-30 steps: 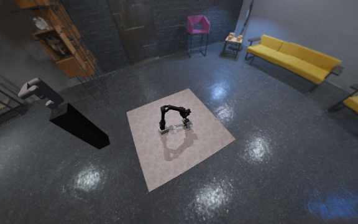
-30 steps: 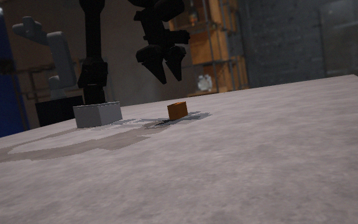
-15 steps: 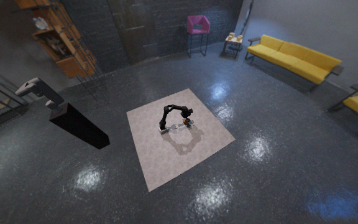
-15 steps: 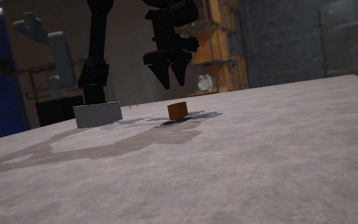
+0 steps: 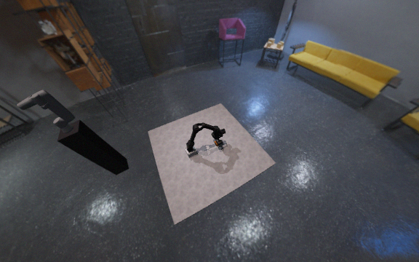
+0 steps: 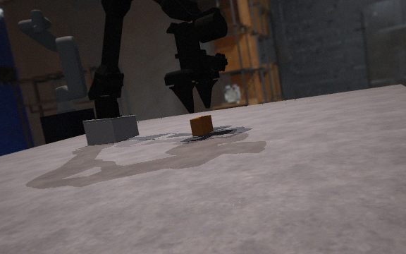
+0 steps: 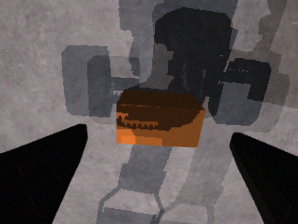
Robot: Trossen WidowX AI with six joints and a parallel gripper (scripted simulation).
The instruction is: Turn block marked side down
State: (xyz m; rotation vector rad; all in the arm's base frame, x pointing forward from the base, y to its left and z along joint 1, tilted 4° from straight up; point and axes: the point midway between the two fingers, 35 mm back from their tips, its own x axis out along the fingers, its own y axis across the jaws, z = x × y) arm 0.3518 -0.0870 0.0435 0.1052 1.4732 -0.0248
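Note:
An orange block (image 5: 216,143) (image 6: 201,125) (image 7: 159,138) rests on the pale table top (image 5: 180,196) (image 6: 294,194) (image 7: 30,30). Two of its faces show in the wrist view, partly under the arm's shadow. No mark can be made out on the faces in view, and its underside is hidden. My gripper (image 6: 199,110) is open and empty, pointing down a little above the block. In the wrist view, the block lies across the gap between the fingertips, with room on both sides.
The arm's grey base block (image 5: 192,153) (image 6: 125,128) stands on the same table top, to the left of the orange block in the exterior view. Shadows of the arm fall around the orange block. Furniture and a second grey arm (image 5: 54,103) stand away from the table.

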